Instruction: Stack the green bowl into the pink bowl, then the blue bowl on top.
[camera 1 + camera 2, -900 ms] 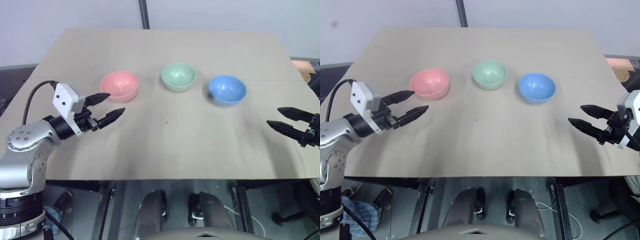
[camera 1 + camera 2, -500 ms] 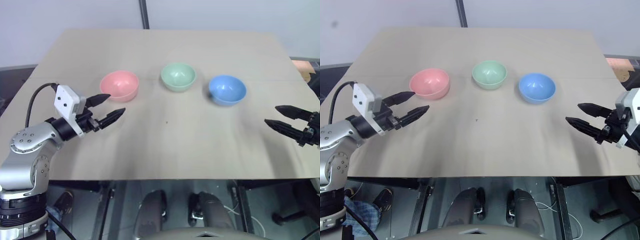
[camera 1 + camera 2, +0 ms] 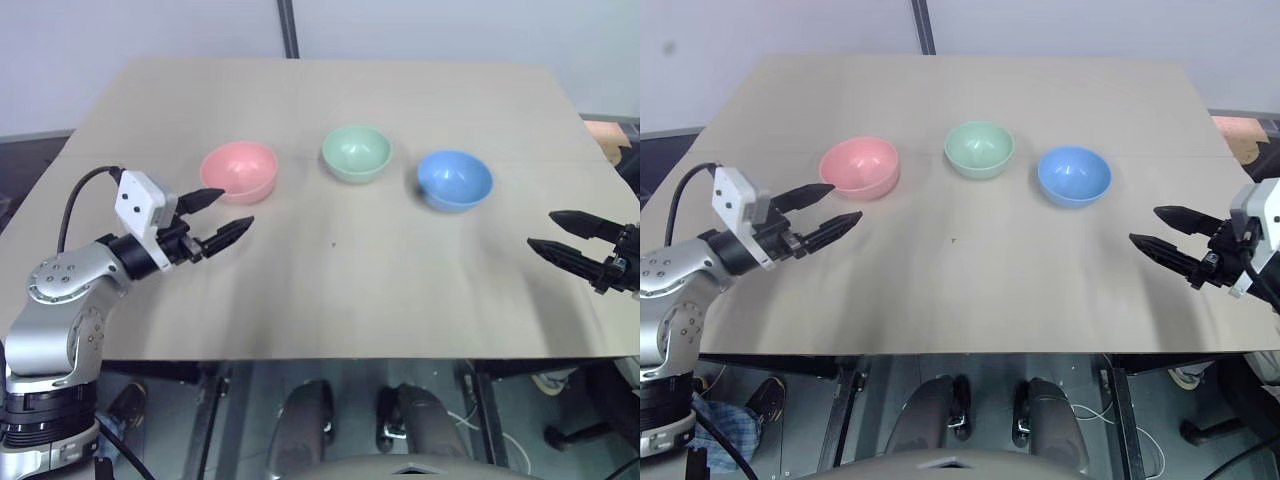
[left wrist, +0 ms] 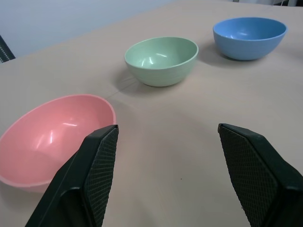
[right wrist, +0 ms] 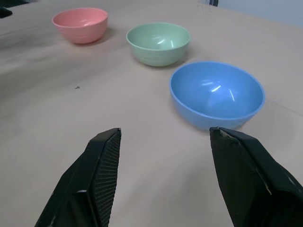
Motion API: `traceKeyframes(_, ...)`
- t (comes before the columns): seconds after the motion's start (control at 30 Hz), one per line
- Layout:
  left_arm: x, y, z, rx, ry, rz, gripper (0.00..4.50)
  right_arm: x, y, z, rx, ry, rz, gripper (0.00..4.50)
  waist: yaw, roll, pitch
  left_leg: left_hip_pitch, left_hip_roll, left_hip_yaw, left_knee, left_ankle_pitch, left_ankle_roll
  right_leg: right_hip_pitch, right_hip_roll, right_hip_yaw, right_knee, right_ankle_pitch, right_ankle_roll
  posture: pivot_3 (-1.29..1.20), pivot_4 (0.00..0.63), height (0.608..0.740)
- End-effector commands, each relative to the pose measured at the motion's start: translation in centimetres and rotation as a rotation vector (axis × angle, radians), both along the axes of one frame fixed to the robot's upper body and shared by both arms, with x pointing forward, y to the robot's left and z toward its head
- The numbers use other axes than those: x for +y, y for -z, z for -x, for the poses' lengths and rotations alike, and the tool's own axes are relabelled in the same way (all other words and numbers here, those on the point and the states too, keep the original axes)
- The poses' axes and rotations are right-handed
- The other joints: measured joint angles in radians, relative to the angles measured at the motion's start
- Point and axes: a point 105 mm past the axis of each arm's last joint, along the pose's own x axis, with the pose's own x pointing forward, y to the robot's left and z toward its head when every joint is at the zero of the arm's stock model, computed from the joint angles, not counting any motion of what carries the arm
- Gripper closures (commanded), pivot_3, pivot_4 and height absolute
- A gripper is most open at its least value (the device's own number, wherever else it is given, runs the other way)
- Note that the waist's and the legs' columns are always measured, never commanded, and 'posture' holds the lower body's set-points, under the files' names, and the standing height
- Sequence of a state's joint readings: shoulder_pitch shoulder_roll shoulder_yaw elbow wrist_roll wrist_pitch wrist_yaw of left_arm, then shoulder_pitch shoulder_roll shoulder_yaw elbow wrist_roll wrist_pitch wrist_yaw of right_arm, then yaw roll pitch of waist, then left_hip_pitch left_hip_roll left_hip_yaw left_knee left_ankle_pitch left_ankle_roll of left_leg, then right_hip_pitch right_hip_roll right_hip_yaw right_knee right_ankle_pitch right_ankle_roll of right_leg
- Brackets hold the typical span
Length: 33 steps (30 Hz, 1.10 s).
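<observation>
Three bowls stand in a row on the tan table (image 3: 330, 290): the pink bowl (image 3: 238, 171) on the left, the green bowl (image 3: 356, 153) in the middle, the blue bowl (image 3: 454, 179) on the right. All three are upright, apart and empty. My left gripper (image 3: 224, 213) hovers open just in front of the pink bowl, pointing toward the row. My right gripper (image 3: 557, 232) is open near the table's right edge, some way in front and to the right of the blue bowl. In the wrist views the pink bowl (image 4: 52, 137) and the blue bowl (image 5: 217, 94) lie nearest.
The table's front edge (image 3: 330, 357) runs below both grippers. A dark pole (image 3: 289, 28) rises behind the table's far edge. An orange-brown object (image 3: 612, 135) lies off the right side. Bare tabletop spreads between the bowls and the front edge.
My left gripper has stayed almost still in front of the pink bowl. The right gripper has barely shifted. The bowls are where they were.
</observation>
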<state>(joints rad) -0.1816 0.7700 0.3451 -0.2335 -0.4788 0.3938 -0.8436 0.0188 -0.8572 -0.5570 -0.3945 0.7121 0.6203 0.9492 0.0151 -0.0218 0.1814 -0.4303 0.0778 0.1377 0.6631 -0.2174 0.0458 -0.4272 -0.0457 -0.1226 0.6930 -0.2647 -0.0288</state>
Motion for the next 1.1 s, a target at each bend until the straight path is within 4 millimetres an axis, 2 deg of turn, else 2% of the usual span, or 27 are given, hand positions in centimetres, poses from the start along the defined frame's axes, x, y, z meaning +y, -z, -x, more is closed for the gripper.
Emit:
traceKeyframes(0.03, 0.6, -1.0, -0.9, -0.071, -0.047, -0.072, 0.93, 0.7, -1.4, 0.5, -0.078, -0.034, 0.003, 1.23, 0.000, 0.000, 0.000, 0.000, 0.000, 0.000, 0.000, 0.000, 0.000, 0.000, 0.000, 0.000, 0.000, 0.000, 0.000, 0.00, 0.150, 0.740)
traceKeyframes(0.33, 1.7, 1.8, -4.8, -0.015, -0.124, -0.272, 0.93, 1.6, -1.6, 0.6, -0.102, -0.054, -0.012, 1.23, 0.000, 0.000, 0.000, 0.000, -0.001, 0.000, 0.000, 0.000, 0.000, 0.000, 0.000, 0.000, 0.000, 0.000, 0.000, 0.00, 0.150, 0.740)
traceKeyframes(0.43, 0.5, 1.7, -7.7, -0.035, -0.093, -0.348, 0.93, 1.6, -1.9, 0.5, -0.117, -0.051, -0.014, 1.23, 0.004, 0.000, 0.000, -0.001, -0.001, 0.000, 0.000, 0.000, 0.000, 0.000, 0.000, -0.001, 0.000, 0.000, 0.000, 0.00, 0.150, 0.740)
traceKeyframes(0.53, -0.5, 1.6, -9.1, -0.053, -0.063, -0.376, 0.93, 1.6, -1.9, 0.5, -0.125, -0.043, -0.015, 1.23, 0.006, -0.001, 0.000, -0.001, -0.002, -0.001, 0.001, 0.000, 0.000, 0.001, 0.000, -0.002, 0.001, 0.000, 0.000, 0.00, 0.150, 0.740)
traceKeyframes(0.63, -1.2, 2.0, -10.0, -0.058, -0.030, -0.412, 0.93, 1.5, -1.7, 0.7, -0.130, -0.026, -0.014, 1.23, 0.000, -0.001, 0.000, -0.001, -0.002, -0.001, 0.002, 0.000, 0.000, 0.001, -0.001, -0.001, 0.000, 0.000, 0.000, 0.00, 0.150, 0.740)
traceKeyframes(0.77, -1.2, 3.6, -11.3, 0.015, -0.028, -0.464, 0.93, 1.3, -1.7, 0.9, -0.139, -0.006, -0.016, 1.23, -0.001, -0.001, 0.000, -0.001, -0.002, 0.000, 0.002, 0.002, -0.002, 0.001, 0.000, -0.001, 0.001, 0.000, 0.000, 0.00, 0.150, 0.740)
traceKeyframes(1.0, -1.8, 5.0, -11.8, 0.095, 0.061, -0.550, 0.93, 1.1, -1.6, 1.1, -0.151, 0.018, -0.014, 1.23, -0.001, -0.001, -0.001, -0.001, -0.003, 0.000, 0.003, 0.001, -0.002, 0.001, -0.001, -0.001, 0.001, 0.000, 0.000, 0.00, 0.150, 0.740)
traceKeyframes(1.1, -1.9, 4.8, -12.0, 0.090, 0.078, -0.555, 1.85, 1.1, -1.6, 1.3, -0.152, 0.024, -0.016, 1.12, 0.000, -0.001, -0.001, -0.001, -0.003, 0.000, 0.004, 0.001, -0.001, 0.001, -0.001, -0.001, 0.002, 0.000, 0.000, 0.00, 0.150, 0.740)
